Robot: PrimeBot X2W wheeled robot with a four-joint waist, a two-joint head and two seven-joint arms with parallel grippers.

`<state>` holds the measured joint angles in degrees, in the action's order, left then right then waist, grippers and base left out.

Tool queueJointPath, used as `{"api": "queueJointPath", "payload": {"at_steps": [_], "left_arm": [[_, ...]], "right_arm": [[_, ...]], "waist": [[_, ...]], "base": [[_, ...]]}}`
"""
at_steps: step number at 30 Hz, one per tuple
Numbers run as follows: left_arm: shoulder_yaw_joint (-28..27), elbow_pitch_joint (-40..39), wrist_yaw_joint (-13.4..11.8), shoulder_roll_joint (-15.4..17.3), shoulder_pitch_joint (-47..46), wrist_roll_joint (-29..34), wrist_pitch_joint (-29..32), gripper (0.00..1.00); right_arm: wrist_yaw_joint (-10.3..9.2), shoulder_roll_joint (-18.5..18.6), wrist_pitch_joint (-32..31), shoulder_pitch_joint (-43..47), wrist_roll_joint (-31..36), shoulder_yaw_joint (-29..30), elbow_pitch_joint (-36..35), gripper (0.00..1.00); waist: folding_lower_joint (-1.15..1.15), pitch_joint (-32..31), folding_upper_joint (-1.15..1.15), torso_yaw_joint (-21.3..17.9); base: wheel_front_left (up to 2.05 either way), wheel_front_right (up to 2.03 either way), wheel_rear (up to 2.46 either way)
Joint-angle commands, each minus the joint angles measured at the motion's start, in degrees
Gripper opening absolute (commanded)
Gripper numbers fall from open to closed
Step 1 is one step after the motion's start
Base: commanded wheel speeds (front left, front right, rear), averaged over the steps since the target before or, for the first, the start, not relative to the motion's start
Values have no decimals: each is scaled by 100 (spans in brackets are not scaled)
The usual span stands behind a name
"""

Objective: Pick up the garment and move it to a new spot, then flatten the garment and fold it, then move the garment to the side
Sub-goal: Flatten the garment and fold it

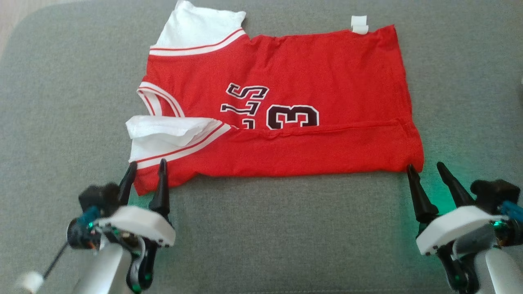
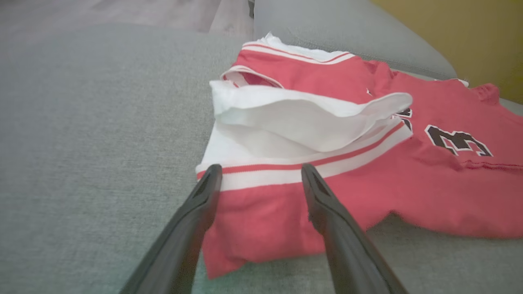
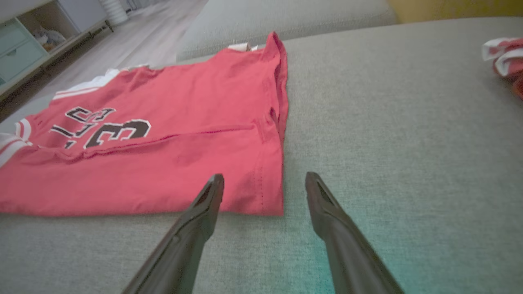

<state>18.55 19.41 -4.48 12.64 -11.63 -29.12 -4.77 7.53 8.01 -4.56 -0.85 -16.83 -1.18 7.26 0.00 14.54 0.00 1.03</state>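
Lying half-folded: red jersey, white sleeves; left tool, right tool wide, empty.

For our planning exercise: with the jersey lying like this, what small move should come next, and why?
Probably grip the jersey by its near corners: the left end effector straddles the sleeve-side corner, the right end effector the hem corner, both open.

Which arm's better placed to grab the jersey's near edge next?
Left, likely. The open left gripper has the jersey filling its gap at the sleeve corner; the open right gripper only catches the hem corner, one finger over bare cushion.
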Motion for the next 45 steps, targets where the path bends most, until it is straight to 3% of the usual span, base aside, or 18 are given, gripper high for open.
{"api": "queueJointPath", "payload": {"at_steps": [1,12,13,14,15,16,20,28,35,45], "left_arm": [[-194,54,105,64,-360,-155,250,100],[-127,612,698,-40,-835,-1183,2032,100],[-107,574,716,-14,-844,-1211,2139,100],[-132,496,753,-36,-840,-1311,2203,63],[-166,400,768,-30,-833,-1371,2217,15],[-160,313,760,32,-811,-1345,2246,0],[-203,-91,623,257,-680,-1214,2235,0],[-308,-605,393,406,-429,-1154,2176,0],[-432,-1206,117,583,-110,-1043,2096,0],[-729,-3011,-600,937,1193,-967,2339,0]], "right_arm": [[-4,158,-168,-317,-46,-118,-34,100],[-4,316,-1531,-1073,-325,-483,810,100],[-4,326,-1671,-1095,-375,-537,839,74],[-4,335,-1739,-1121,-423,-588,816,25],[-4,335,-1782,-1135,-459,-603,783,0],[-4,337,-1866,-1130,-483,-620,760,0],[-4,327,-2029,-1108,-575,-621,542,0],[-4,334,-2163,-1001,-687,-552,190,0],[-4,306,-2094,-686,-670,-322,-526,0],[-4,131,-2474,481,-633,56,-1474,0]], "waist": [[0,82,0,29],[0,312,0,66],[0,321,0,72],[0,322,0,77],[0,316,0,79],[0,306,0,76],[0,260,0,62],[0,199,0,61],[0,75,0,82],[0,-281,0,88]], "base": [[0,0,0],[0,0,0],[0,0,0],[0,0,0],[0,0,0],[0,0,0],[0,0,0],[0,0,0],[0,0,0],[0,0,0]]}}
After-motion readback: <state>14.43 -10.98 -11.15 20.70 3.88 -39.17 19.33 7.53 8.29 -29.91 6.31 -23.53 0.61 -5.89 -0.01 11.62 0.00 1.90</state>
